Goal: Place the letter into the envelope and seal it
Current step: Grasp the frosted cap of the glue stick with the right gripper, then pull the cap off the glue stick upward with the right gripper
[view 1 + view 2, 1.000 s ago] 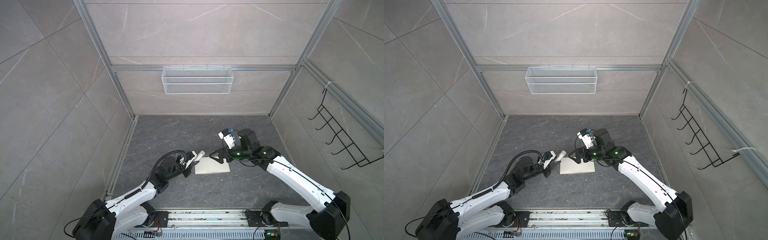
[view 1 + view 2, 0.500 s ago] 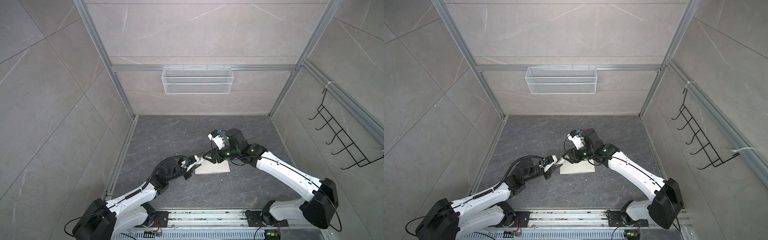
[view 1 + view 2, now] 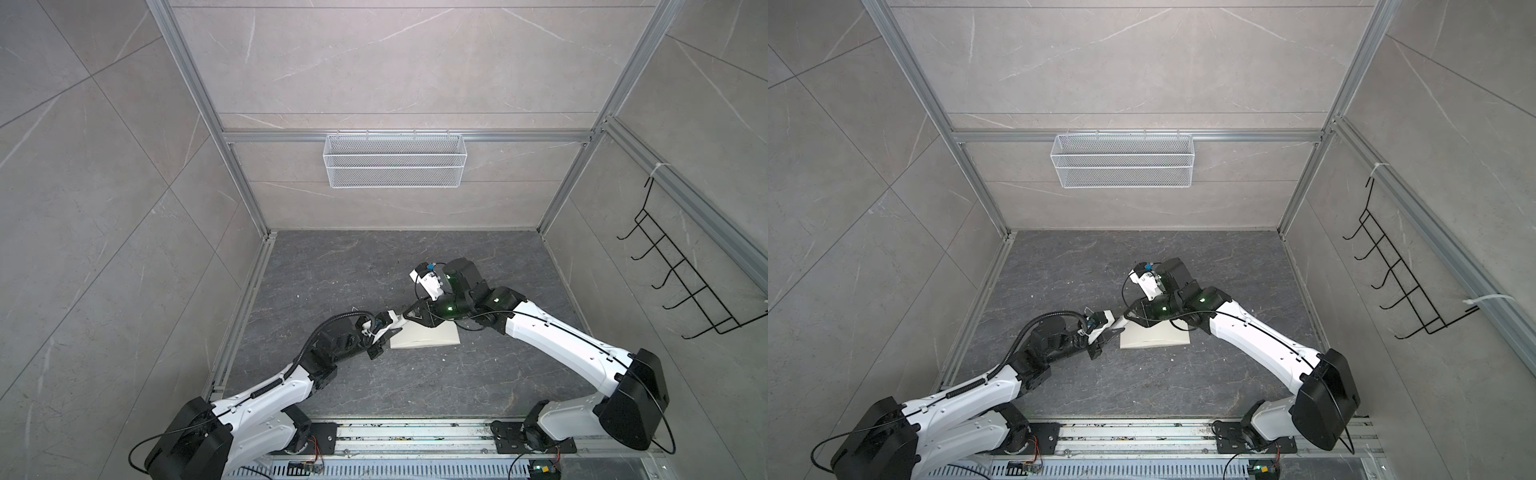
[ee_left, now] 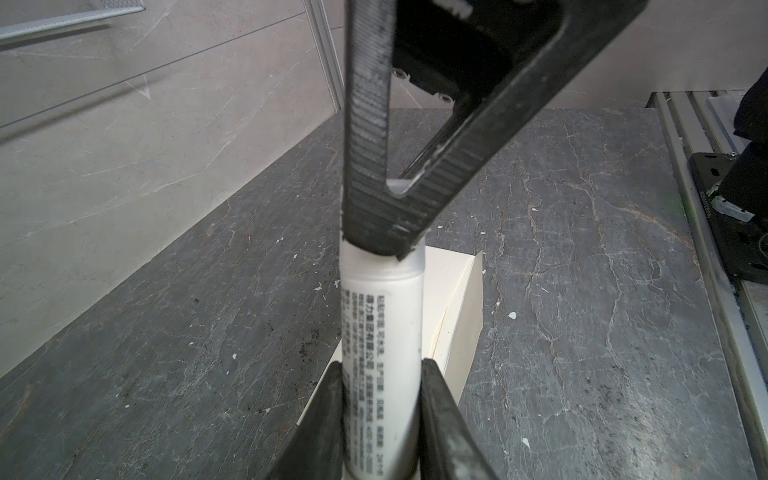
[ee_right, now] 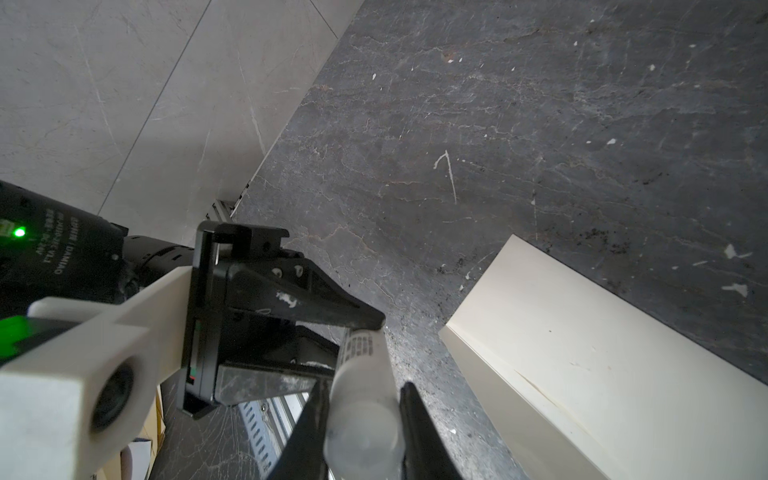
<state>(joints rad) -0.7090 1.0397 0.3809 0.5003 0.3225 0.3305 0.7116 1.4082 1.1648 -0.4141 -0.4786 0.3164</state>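
Two grippers grip one white tube (image 4: 382, 324): my left gripper (image 4: 381, 370) is closed round its body, my right gripper (image 5: 363, 388) pinched onto its cap end. The envelope (image 3: 424, 338) lies flat on the counter (image 3: 332, 270) near centre, its 9 o'clock end beside the tube.

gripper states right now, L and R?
left gripper: closed, holding the white tube by its body.
right gripper: closed on the same tube's other end.

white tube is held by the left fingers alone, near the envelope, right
No, not alone: the left wrist view shows the right fingers also clamped on the far end of the white tube. The left fingers do hold it, near the envelope.
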